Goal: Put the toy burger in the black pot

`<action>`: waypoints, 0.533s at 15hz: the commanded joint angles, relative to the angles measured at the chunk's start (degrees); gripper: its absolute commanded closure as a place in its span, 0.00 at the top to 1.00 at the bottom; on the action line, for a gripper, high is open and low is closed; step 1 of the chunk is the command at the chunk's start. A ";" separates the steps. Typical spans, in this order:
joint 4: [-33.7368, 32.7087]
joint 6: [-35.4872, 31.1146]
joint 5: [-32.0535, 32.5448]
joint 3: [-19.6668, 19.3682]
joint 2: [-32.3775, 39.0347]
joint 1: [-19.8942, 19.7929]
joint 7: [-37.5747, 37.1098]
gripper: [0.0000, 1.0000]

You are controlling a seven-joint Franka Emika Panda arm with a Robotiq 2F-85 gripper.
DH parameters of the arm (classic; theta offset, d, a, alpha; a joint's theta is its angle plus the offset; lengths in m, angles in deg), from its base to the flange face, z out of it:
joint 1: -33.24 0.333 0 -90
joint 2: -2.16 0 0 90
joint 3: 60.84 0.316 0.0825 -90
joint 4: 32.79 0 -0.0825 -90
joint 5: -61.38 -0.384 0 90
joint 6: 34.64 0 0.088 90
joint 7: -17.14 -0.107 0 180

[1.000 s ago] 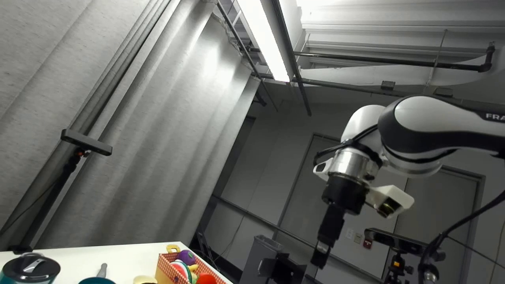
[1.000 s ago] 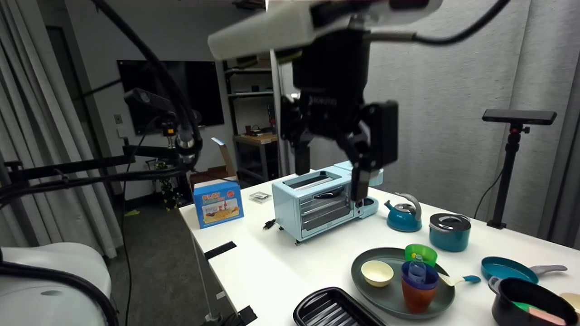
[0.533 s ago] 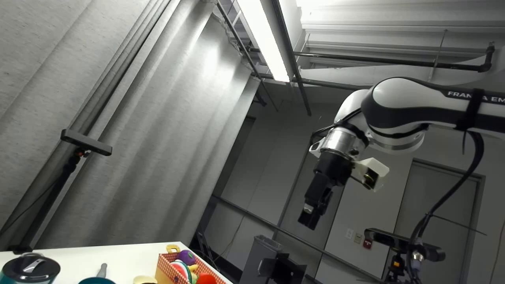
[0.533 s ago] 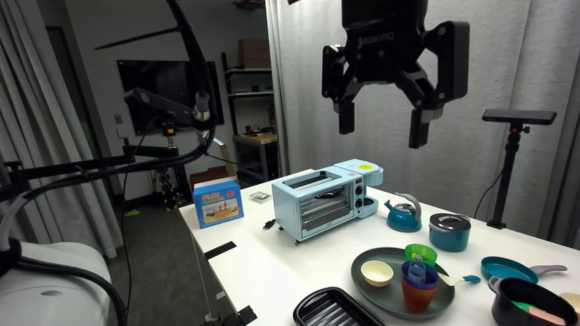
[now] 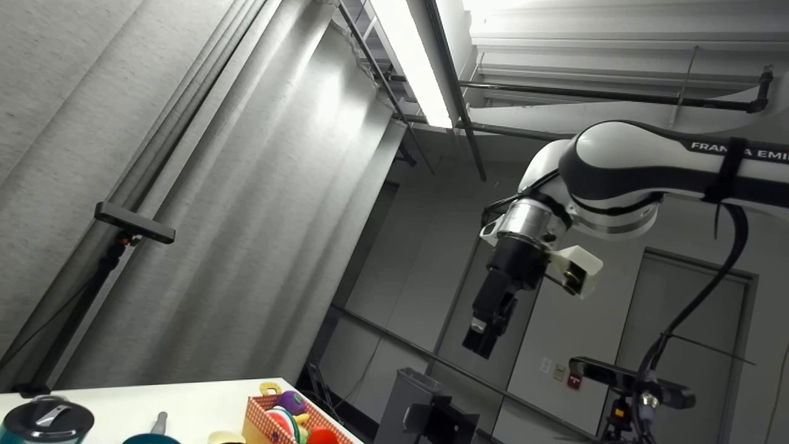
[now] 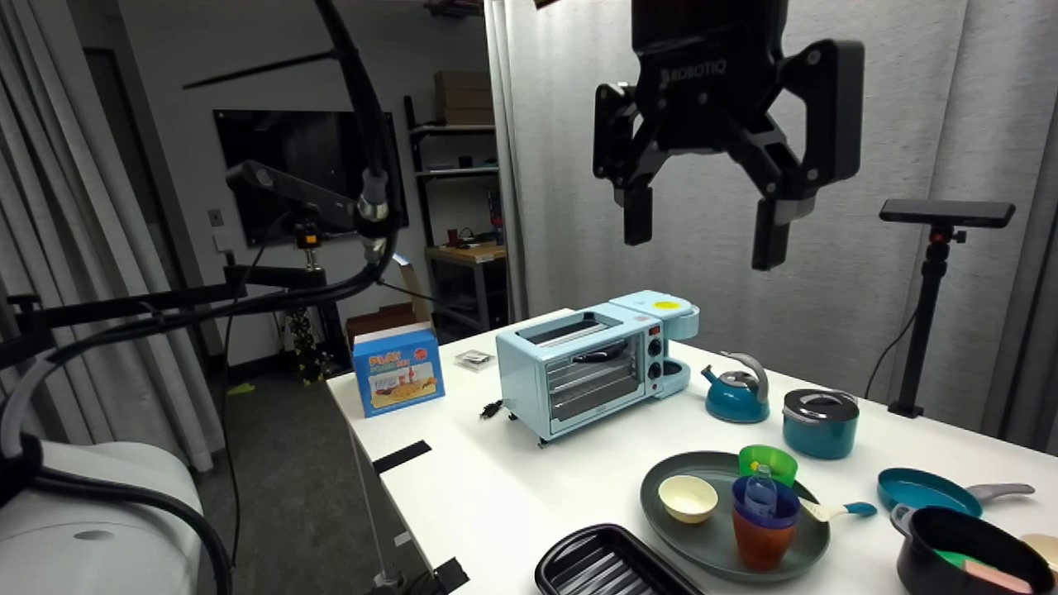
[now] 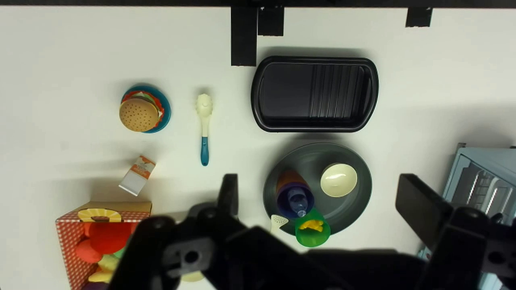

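The toy burger (image 7: 139, 114) has a seeded brown bun and sits on a small blue dish (image 7: 164, 102) at the left of the wrist view. It does not show in either exterior view. The black pot (image 6: 919, 568) stands at the lower right in an exterior view, with something green and something pink inside. In the wrist view my gripper hides most or all of it. My gripper (image 6: 702, 252) is open and empty, high above the table. In the wrist view my gripper (image 7: 318, 185) has its fingers wide apart over the grey plate, right of the burger.
The grey plate (image 7: 348, 209) holds cups and a cream bowl (image 7: 338, 180). A black baking tray (image 7: 284, 90), a spoon (image 7: 204, 121), a small carton (image 7: 138, 175) and a toy-food basket (image 7: 66, 249) lie around. A blue toaster oven (image 6: 525, 388) stands at the back.
The arm has risen and my gripper has shifted right in the exterior view with the toaster, left in the view from below. In the last half second it moved only slightly.
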 commanded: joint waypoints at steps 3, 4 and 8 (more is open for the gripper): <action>1.24 -2.85 0.90 0.93 0.87 -1.80 -0.56 1.00; 1.73 -3.75 1.22 0.78 1.35 -2.07 -0.70 1.00; 3.92 -8.35 2.72 0.81 3.89 -3.71 -2.29 1.00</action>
